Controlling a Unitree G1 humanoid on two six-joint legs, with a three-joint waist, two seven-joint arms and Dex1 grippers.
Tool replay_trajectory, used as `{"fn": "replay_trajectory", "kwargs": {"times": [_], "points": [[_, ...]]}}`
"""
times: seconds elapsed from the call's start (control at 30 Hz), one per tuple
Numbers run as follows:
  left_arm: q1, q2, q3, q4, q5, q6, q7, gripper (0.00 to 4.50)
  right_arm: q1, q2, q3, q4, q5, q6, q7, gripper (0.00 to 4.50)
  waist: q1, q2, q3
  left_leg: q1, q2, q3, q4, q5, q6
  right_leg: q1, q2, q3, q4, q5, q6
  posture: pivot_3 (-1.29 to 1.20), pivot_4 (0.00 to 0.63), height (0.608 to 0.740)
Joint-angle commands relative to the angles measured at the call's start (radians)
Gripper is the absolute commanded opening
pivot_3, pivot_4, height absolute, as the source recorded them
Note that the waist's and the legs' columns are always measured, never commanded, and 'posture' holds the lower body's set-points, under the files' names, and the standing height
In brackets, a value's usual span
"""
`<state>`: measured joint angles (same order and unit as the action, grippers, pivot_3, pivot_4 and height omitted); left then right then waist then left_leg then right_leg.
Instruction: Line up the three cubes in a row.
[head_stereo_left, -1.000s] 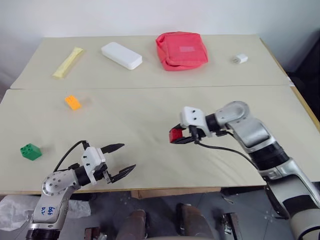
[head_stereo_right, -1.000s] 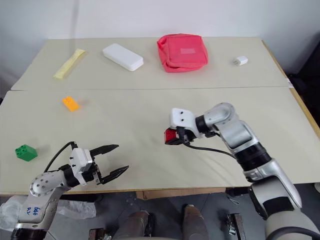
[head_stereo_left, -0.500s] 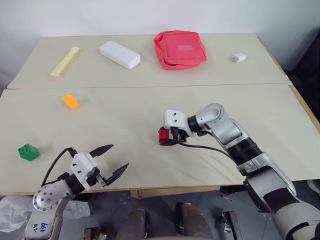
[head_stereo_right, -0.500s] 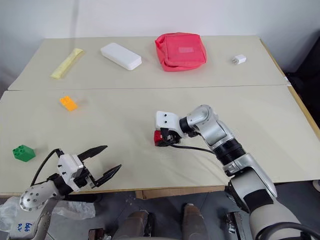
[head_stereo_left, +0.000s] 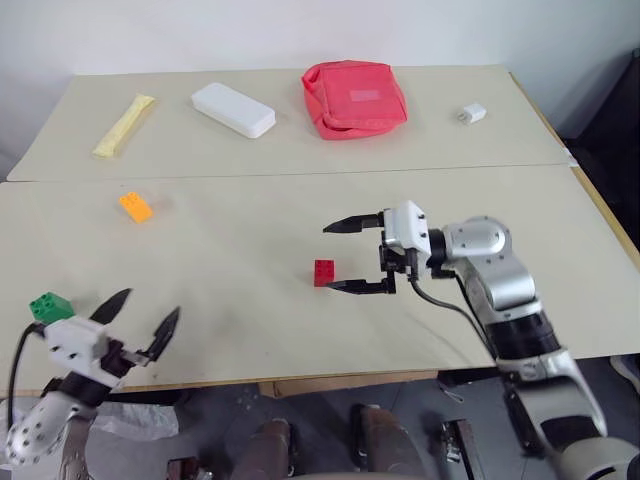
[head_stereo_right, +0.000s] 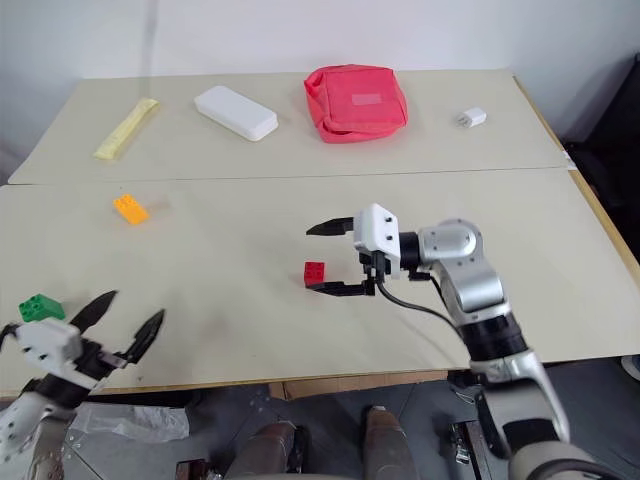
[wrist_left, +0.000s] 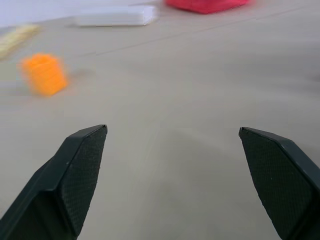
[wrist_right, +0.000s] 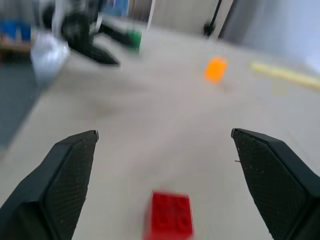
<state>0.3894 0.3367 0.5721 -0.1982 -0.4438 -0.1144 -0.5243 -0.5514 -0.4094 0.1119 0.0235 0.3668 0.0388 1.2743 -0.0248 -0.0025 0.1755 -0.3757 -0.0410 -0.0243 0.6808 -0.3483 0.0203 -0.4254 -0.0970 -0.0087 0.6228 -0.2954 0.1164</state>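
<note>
The red cube (head_stereo_left: 324, 272) lies alone near the middle of the front table. Just to its right my right gripper (head_stereo_left: 350, 256) stands open, its fingers pointing left, clear of the cube; the red cube (wrist_right: 170, 221) lies between and below them in the right wrist view. The orange cube (head_stereo_left: 135, 206) sits on the left part of the table. The green cube (head_stereo_left: 45, 306) rests near the front left edge. My left gripper (head_stereo_left: 140, 320) is open, just right of the green cube and holding nothing. The orange cube (wrist_left: 44, 74) lies ahead of it in the left wrist view.
On the far table lie a yellow packet (head_stereo_left: 123, 124), a white box (head_stereo_left: 232, 108), a red pouch (head_stereo_left: 353, 98) and a small white block (head_stereo_left: 472, 113). A seam (head_stereo_left: 300, 176) runs between the two tables. Dark floor drops off at the right edge.
My right gripper opened, left the red cube on the table and drew back to the right. My left gripper swung left toward the green cube, staying open.
</note>
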Motion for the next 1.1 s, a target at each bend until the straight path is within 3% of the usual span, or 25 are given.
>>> {"fn": "replay_trajectory", "kwargs": {"times": [0.03, 0.1, 0.23, 0.33, 0.53, 0.7, 0.87, 1.1], "points": [[0.063, -0.044, 0.107, -0.027, -0.05, -0.028, 0.067, 4.5, 0.087, 0.021, -0.061, -0.085, 0.1, -0.034, -0.015, 4.48, 0.001, -0.001, 0.0, 0.0, 0.0, 0.0, 0.0, 0.0, 0.0, 0.001, 0.0, 0.002, 0.0, 0.0, 0.0, 0.0, 0.15, 0.74], [0.098, -0.076, 0.15, -0.015, -0.062, -0.038, 0.096, 4.5, 0.153, 0.004, -0.032, -0.106, 0.054, -0.1, 0.001, 4.48, 0.005, -0.001, 0.0, 0.0, 0.0, 0.0, 0.001, 0.0, 0.0, 0.001, 0.0, 0.003, -0.002, 0.0, 0.0, 0.0, 0.15, 0.74], [0.16, -0.233, 0.297, 0.081, -0.116, -0.084, 0.266, 4.5, 0.256, 0.036, -0.047, -0.073, 0.064, -0.207, -0.009, 4.48, 0.002, -0.001, -0.001, 0.007, 0.0, 0.001, 0.0, -0.002, 0.002, 0.007, 0.0, 0.003, -0.005, 0.0, 0.0, 0.0, 0.15, 0.74], [0.137, -0.25, 0.305, 0.102, -0.091, -0.101, 0.316, 4.5, 0.254, 0.061, -0.068, -0.025, 0.088, -0.241, -0.015, 4.48, 0.005, -0.004, 0.0, 0.008, 0.001, 0.001, 0.0, -0.003, 0.002, 0.008, 0.001, 0.004, -0.006, 0.0, 0.0, 0.0, 0.15, 0.74], [0.097, -0.232, 0.197, 0.002, -0.059, -0.061, 0.339, 4.5, 0.254, 0.049, -0.048, -0.004, 0.088, -0.233, -0.002, 4.48, 0.026, -0.005, -0.001, 0.017, 0.001, 0.0, 0.0, -0.007, 0.006, 0.018, -0.001, 0.003, -0.007, 0.0, 0.0, 0.0, 0.15, 0.74], [-0.077, -0.163, 0.115, -0.14, -0.014, 0.122, 0.514, 4.5, 0.247, 0.045, -0.041, -0.013, 0.1, -0.201, 0.002, 4.48, 0.025, -0.006, -0.002, 0.017, 0.001, 0.0, 0.0, -0.005, 0.002, 0.017, 0.0, 0.003, -0.006, 0.0, 0.0, 0.0, 0.15, 0.74], [-0.194, -0.097, 0.11, -0.144, 0.066, 0.311, 0.692, 4.5, 0.235, 0.042, -0.03, -0.033, 0.096, -0.191, 0.001, 4.48, 0.003, -0.006, -0.002, 0.017, 0.002, 0.003, -0.002, -0.006, 0.0, 0.014, 0.003, 0.006, -0.002, 0.0, 0.0, 0.0, 0.15, 0.74], [-0.301, -0.097, 0.102, -0.179, 0.059, 0.435, 0.79, 4.5, 0.225, 0.045, -0.028, -0.077, 0.098, -0.164, -0.025, 4.48, 0.004, -0.006, -0.002, 0.017, 0.002, 0.003, 0.0, -0.006, 0.0, 0.014, 0.002, 0.006, -0.002, 0.0, -0.001, 0.0, 0.15, 0.74]]}}
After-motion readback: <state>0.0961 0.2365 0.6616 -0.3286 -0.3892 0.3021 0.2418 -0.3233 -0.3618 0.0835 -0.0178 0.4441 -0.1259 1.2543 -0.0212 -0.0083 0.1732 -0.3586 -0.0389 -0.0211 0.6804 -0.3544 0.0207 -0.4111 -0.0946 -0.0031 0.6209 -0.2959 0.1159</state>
